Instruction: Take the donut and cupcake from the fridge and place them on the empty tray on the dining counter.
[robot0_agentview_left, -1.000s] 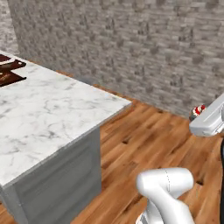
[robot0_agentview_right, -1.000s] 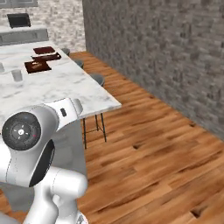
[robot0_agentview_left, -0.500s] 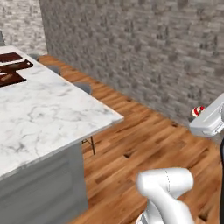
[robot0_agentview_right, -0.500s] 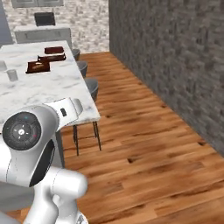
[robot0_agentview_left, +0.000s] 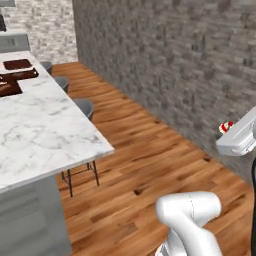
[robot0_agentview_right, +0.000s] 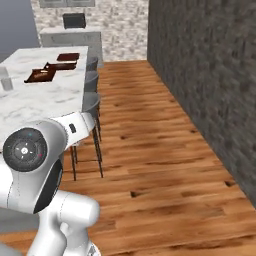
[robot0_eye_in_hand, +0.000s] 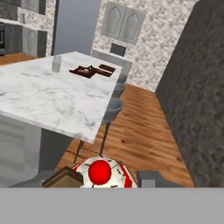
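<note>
My gripper (robot0_eye_in_hand: 105, 179) is shut on the cupcake (robot0_eye_in_hand: 101, 173), a small red cake with a pale top and a red cherry, held between the fingertips (robot0_eye_in_hand: 151, 178). In the left base view the cupcake (robot0_agentview_left: 226, 127) pokes out beside the gripper (robot0_agentview_left: 228, 132) at the right edge, high over the wooden floor. The dining counter (robot0_agentview_left: 45, 130) (robot0_agentview_right: 45, 97) (robot0_eye_in_hand: 52, 96) lies off to the left. The flat dark reddish-brown tray (robot0_agentview_left: 17, 64) (robot0_agentview_right: 68, 57) (robot0_eye_in_hand: 107, 68) rests bare at its far end. The donut and the fridge are out of view.
Other brown boards (robot0_agentview_right: 42, 74) (robot0_eye_in_hand: 83, 71) lie beside the tray, and a glass (robot0_agentview_right: 5, 79) (robot0_eye_in_hand: 57, 64) stands on the marble. Grey stools (robot0_agentview_left: 82, 106) (robot0_agentview_right: 92, 103) line the counter's side. A dark stone wall (robot0_agentview_right: 205, 75) runs along the right, with open wooden floor (robot0_agentview_right: 150, 155) between.
The whole scene has swung as the base turned: counter and stools slid left and the floor fills more of both base views. The arm keeps its pose with the cupcake.
</note>
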